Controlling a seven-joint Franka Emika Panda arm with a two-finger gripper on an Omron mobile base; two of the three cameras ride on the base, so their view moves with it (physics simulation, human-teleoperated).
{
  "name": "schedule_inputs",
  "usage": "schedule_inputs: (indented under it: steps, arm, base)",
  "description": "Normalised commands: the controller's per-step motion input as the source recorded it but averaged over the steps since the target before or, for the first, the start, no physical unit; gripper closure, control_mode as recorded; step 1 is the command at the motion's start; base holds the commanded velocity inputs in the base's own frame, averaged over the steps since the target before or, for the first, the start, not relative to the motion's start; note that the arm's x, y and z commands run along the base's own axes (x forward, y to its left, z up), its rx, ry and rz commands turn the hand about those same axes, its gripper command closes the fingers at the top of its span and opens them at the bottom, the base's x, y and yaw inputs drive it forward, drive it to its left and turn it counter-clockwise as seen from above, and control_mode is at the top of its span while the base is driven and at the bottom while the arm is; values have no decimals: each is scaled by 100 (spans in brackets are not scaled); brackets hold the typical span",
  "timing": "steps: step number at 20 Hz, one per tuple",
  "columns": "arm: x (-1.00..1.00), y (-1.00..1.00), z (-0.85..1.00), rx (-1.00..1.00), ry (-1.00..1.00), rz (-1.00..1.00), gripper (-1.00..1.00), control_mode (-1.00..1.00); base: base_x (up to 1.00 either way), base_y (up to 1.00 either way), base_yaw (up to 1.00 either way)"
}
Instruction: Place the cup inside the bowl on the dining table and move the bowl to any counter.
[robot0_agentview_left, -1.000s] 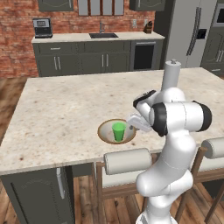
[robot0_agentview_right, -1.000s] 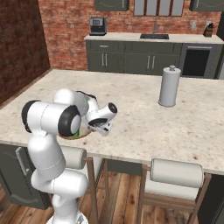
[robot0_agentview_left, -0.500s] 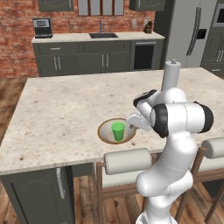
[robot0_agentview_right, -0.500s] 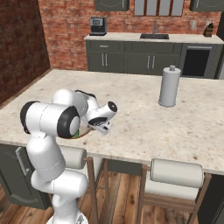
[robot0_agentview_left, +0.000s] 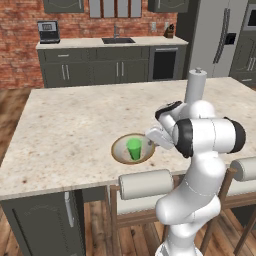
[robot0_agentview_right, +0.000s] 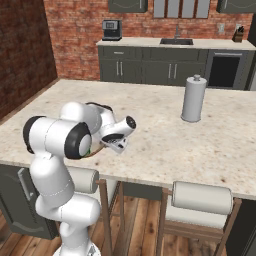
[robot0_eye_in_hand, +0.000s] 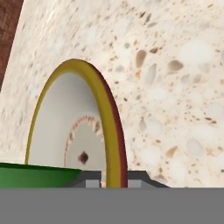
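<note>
The tan-rimmed bowl (robot0_agentview_left: 121, 151) rests near the front edge of the dining table (robot0_agentview_left: 70, 125), with the green cup (robot0_agentview_left: 133, 149) standing upright inside it. My gripper (robot0_agentview_left: 153, 142) reaches down at the bowl's right side. In the hand view the bowl's rim (robot0_eye_in_hand: 105, 100) runs straight between the two fingertips (robot0_eye_in_hand: 92, 178), which press on it from either side, and the cup (robot0_eye_in_hand: 39, 175) shows as a green edge at lower left. From the right base view the gripper (robot0_agentview_right: 109, 146) is low over the table (robot0_agentview_right: 165, 140), and my arm hides most of the bowl (robot0_agentview_right: 96, 151).
A tall paper towel roll (robot0_agentview_left: 196, 85) stands on the table behind the arm. Two padded stools (robot0_agentview_left: 147, 184) sit along the near edge. The counter (robot0_agentview_left: 110, 45) with sink and coffee machine (robot0_agentview_left: 48, 31) runs along the brick wall, fridge (robot0_agentview_left: 215, 40) to its right.
</note>
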Motion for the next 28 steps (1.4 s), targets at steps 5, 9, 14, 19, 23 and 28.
schedule_inputs:
  steps: [5,9,14,19,23,28]
  arm:
    - [0,0,9,12,0,0,100,-100]
    - [0,0,9,12,0,0,100,-100]
    - [0,-5,3,11,0,0,100,-100]
    - [-2,-3,8,8,0,0,100,-100]
    - [-19,0,22,1,0,0,100,-100]
    - [-16,0,53,0,7,0,100,-100]
  base:
    - [0,0,0]
    - [0,0,0]
    - [0,0,0]
    - [0,0,0]
    - [0,0,0]
    - [0,0,0]
